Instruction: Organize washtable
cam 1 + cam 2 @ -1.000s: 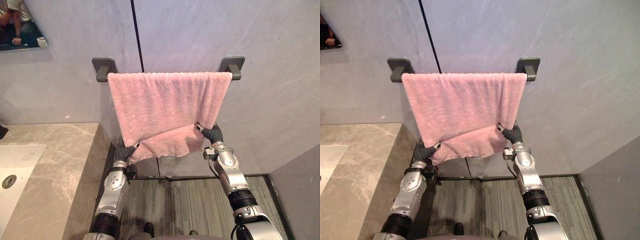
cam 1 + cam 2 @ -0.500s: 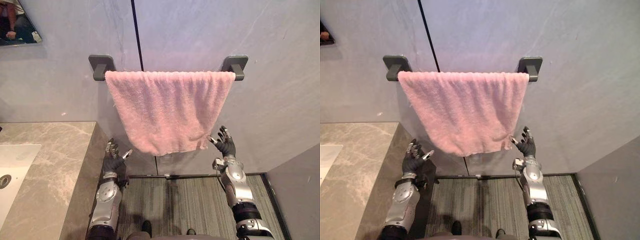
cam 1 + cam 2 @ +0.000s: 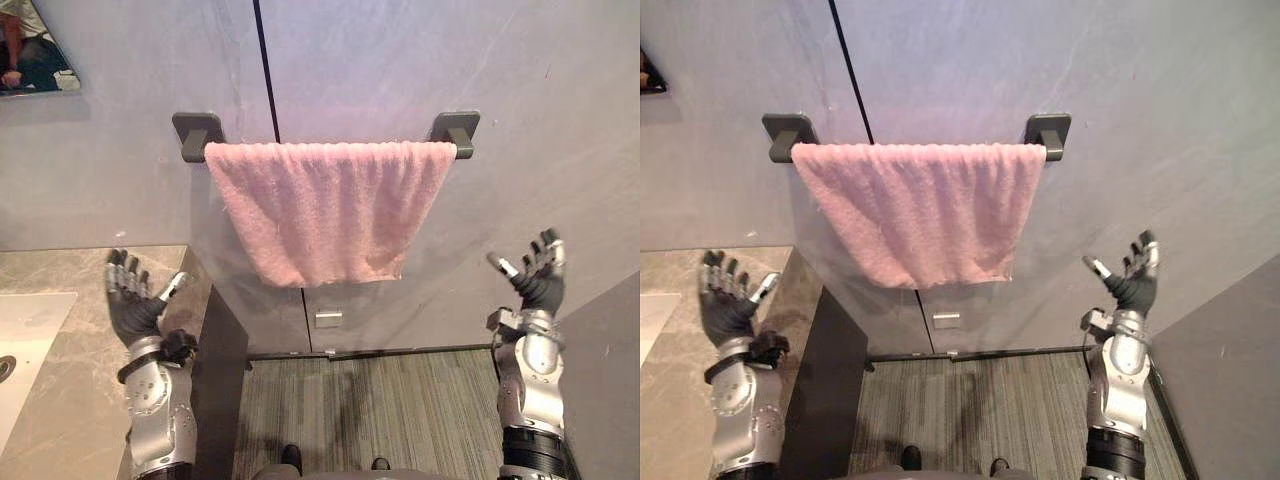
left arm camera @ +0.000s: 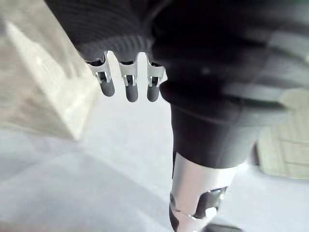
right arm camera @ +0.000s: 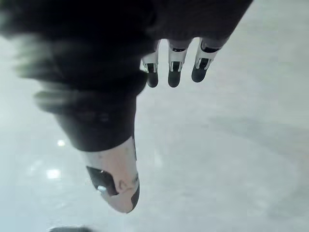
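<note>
Reading step as towel-hang finished, hands clear, judged from layout alone. Grey wall [image 3: 400, 60] fills far side, dark seam running down it. Stone counter [image 3: 80, 330] at near left, w/ edge of white basin [image 3: 25, 330] at far left of frame; can't tell what, if anything, sits on the rest of it. Pink towel [image 3: 325, 205] draped over rail between two dark brackets [image 3: 195, 133], centred on wall, hanging free, touching neither hand; lower hem a bit uneven, left side slanting in, otherwise flat and spread nearly bracket to bracket. Rail itself hidden under cloth. Left hand [image 3: 130, 305] raised over near right edge of counter, left of towel and well apart from it, fingers pointing up and splayed, thumb out, holding nothing. Right hand [image 3: 538, 280] raised at right, same height approx, well apart from towel, palm turned toward towel side, fingers straight and released, empty; both wrist views agree, fingers straight w/ bare wall behind. Next move prob. calls for lowering both arms and turning left toward counter/basin to check what's left to tidy; small re-tug of hem optional.
</note>
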Robot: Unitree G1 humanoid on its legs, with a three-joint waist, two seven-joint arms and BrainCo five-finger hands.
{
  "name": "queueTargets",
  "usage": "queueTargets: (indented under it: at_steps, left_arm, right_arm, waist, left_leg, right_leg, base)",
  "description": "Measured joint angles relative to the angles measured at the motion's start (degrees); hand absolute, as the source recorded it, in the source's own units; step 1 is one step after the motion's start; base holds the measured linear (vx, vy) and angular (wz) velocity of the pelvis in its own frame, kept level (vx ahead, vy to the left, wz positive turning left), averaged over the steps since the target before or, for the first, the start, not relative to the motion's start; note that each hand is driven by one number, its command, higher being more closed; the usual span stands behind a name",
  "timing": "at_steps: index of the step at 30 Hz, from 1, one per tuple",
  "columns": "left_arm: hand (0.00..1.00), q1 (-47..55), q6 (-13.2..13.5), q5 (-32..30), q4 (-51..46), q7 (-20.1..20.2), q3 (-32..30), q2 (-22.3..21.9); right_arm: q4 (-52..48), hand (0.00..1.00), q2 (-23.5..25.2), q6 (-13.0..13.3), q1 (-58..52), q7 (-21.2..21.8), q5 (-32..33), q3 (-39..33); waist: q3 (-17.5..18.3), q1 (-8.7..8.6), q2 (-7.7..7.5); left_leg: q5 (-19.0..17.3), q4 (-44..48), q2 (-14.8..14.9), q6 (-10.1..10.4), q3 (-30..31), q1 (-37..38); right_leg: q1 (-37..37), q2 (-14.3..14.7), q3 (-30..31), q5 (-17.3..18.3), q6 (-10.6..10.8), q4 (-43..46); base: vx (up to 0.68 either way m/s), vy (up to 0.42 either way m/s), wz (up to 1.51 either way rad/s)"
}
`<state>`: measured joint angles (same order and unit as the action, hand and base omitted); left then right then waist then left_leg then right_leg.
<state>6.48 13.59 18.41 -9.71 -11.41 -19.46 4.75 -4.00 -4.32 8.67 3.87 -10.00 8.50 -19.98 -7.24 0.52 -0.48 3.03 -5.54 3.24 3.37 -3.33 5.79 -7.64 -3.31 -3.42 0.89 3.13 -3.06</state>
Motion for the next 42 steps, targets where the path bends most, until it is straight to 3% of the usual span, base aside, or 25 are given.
queueTargets:
  at_steps: [7,10,15,19,25,28,39,42]
  left_arm:
    - [0.0,-0.1,4.31,0.18,-14.73,0.23,0.45,0.8]
    - [0.0,-0.57,5.19,2.3,-16.65,2.41,5.5,3.64]
    - [0.0,-6.11,5.35,7.05,-16.78,9.85,18.4,9.79]
    - [0.0,-8.26,5.34,11.01,-15.76,13.85,23.73,12.77]
    - [0.0,-11.82,3.0,13.24,-6.85,20.25,32.66,16.47]
    - [0.0,-12.49,2.25,13.24,-3.04,21.32,34.35,16.77]
    - [0.0,-14.99,-1.01,11.76,12.29,21.17,38.05,16.77]
    - [0.0,-15.85,-1.42,10.22,15.2,20.57,38.12,16.05]
  right_arm:
    - [-15.27,0.0,-1.71,5.52,3.7,1.77,3.93,4.46]
    - [-17.85,0.0,-4.69,7.24,6.69,5.4,7.13,11.81]
    - [-17.82,0.0,-7.6,8.16,13.72,12.07,11.53,26.21]
    - [-17.29,0.0,-9.26,8.29,15.46,15.25,14.8,31.4]
    - [-9.44,0.0,-14.54,5.43,16.69,21.29,18.64,40.36]
    - [-4.72,0.0,-15.7,3.61,16.64,22.77,19.12,43.25]
    - [8.43,0.0,-17.25,-1.24,16.56,25.25,20.06,48.45]
    - [10.91,0.0,-16.46,-1.37,16.61,25.02,18.78,49.33]
  waist:
    - [0.59,-0.04,0.34]
    - [0.88,0.03,0.58]
    - [1.98,0.21,0.74]
    - [2.07,0.17,0.65]
    - [3.2,0.11,0.91]
    - [3.23,-0.03,0.96]
    - [3.36,0.15,0.99]
    - [3.38,0.14,0.97]
  left_leg:
    - [0.01,0.02,-0.18,-0.01,-0.24,0.62]
    - [0.02,0.01,-0.17,-0.03,-0.48,1.0]
    - [0.07,-0.04,-0.32,-0.08,-0.45,1.08]
    - [0.13,-0.04,-0.43,-0.16,-0.58,1.14]
    - [0.2,-0.24,-0.35,-0.21,-1.27,0.68]
    - [0.2,-0.28,-0.32,-0.21,-1.38,0.67]
    - [0.58,0.02,-0.17,-0.33,-1.69,-2.51]
    - [0.77,0.03,-0.13,-0.33,-1.51,-2.79]
  right_leg:
    - [-0.28,-0.17,-0.02,0.0,0.0,0.24]
    - [-0.23,-0.18,0.16,0.03,0.03,0.88]
    - [-0.07,-0.37,0.17,0.02,0.05,1.36]
    - [0.04,-0.48,0.27,0.02,0.06,1.54]
    - [0.98,-0.4,0.87,0.01,0.06,1.79]
    - [1.07,-0.35,1.06,0.01,0.06,1.81]
    - [3.73,-0.21,2.05,-0.86,0.05,1.15]
    - [3.76,-0.16,1.95,-1.07,-0.07,0.82]
  base:
    - [-0.01,-0.004,-0.01]
    - [-0.04,-0.01,-0.05]
    - [-0.05,-0.003,0.0]
    - [-0.01,-0.001,0.0]
    - [-0.01,-0.008,-0.04]
    - [-0.01,-0.006,-0.03]
    - [0.0,-0.004,-0.02]
    - [0.0,0.0,0.0]
